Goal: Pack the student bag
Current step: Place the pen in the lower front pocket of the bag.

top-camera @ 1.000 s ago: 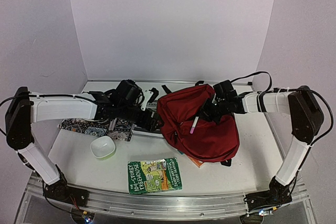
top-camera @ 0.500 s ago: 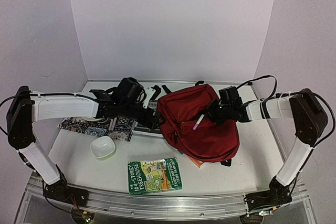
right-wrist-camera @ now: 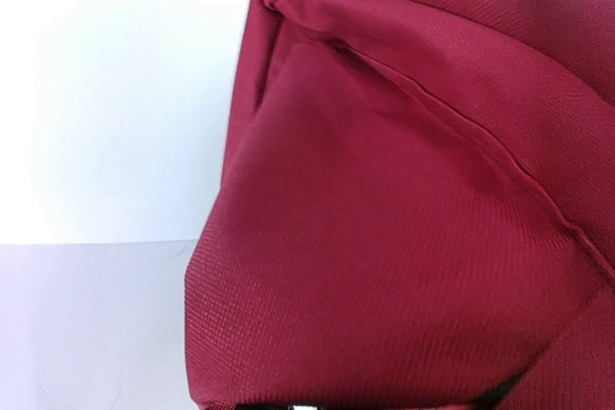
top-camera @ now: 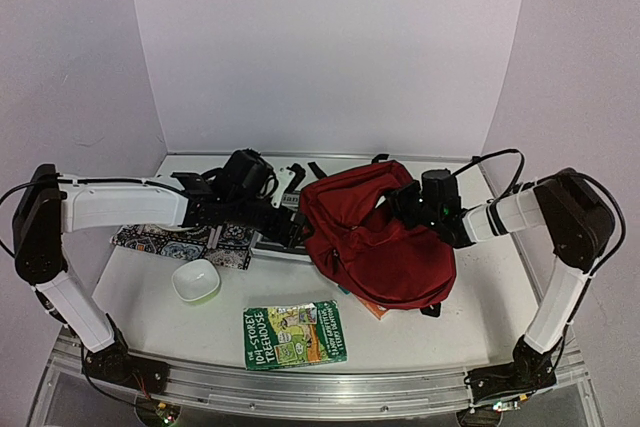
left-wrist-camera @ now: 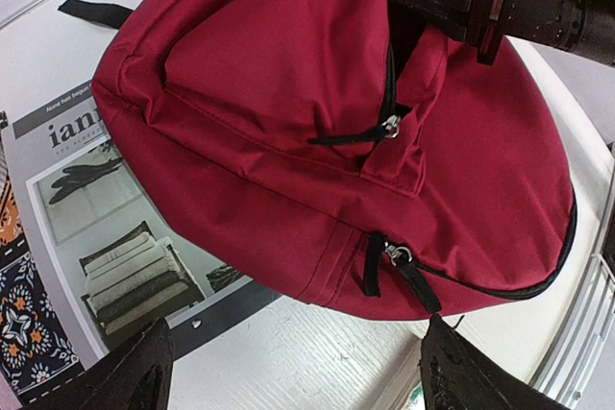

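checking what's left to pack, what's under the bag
An orange corner of something flat pokes out from under the bag at its near edge, and a magazine slips beneath its left side. The rest of both, and anything else below, is covered by the fabric.

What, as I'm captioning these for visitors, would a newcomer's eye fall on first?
The dark red student bag dominates, slumped right of centre. The right pincer, shut, noses at its upper pocket opening; the left pincer hovers open at its left side. A green book lies near the front edge.
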Robot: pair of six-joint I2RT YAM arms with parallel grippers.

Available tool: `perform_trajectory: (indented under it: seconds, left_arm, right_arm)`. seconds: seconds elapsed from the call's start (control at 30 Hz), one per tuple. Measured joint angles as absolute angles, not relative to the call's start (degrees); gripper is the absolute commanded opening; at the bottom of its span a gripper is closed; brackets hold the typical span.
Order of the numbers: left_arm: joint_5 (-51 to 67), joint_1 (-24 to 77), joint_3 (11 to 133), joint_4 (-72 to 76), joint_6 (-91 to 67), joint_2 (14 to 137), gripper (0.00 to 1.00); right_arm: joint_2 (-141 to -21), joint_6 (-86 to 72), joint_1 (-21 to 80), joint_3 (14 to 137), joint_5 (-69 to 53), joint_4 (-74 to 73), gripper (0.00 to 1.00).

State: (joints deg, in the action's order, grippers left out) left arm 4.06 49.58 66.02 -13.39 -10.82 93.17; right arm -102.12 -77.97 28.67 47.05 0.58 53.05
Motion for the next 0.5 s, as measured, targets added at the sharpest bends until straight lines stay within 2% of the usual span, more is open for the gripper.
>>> perform_trajectory:
  seconds: [0.13, 0.2, 0.33, 0.5]
  left_arm:
    - [2.82, 49.58, 65.20, -13.24, -11.48, 93.17, 0.93]
    - [2.25, 49.56, 64.90, -13.09, -11.96, 93.17, 0.95]
    - [0.15, 49.54, 64.15, -12.94, -12.38, 92.82, 0.98]
    - [-0.91, 48.64, 62.59, -12.87, -13.59, 91.77, 0.99]
  right_arm:
    - [-104.68, -78.98, 29.27, 47.11, 1.77, 56.73, 0.00]
    - [-106.10, -79.27, 29.57, 47.40, 2.55, 57.64, 0.03]
    - [-109.00, -79.37, 30.09, 48.53, 3.71, 58.91, 0.14]
    - [-110.48, -78.59, 30.65, 49.63, 3.81, 59.15, 0.34]
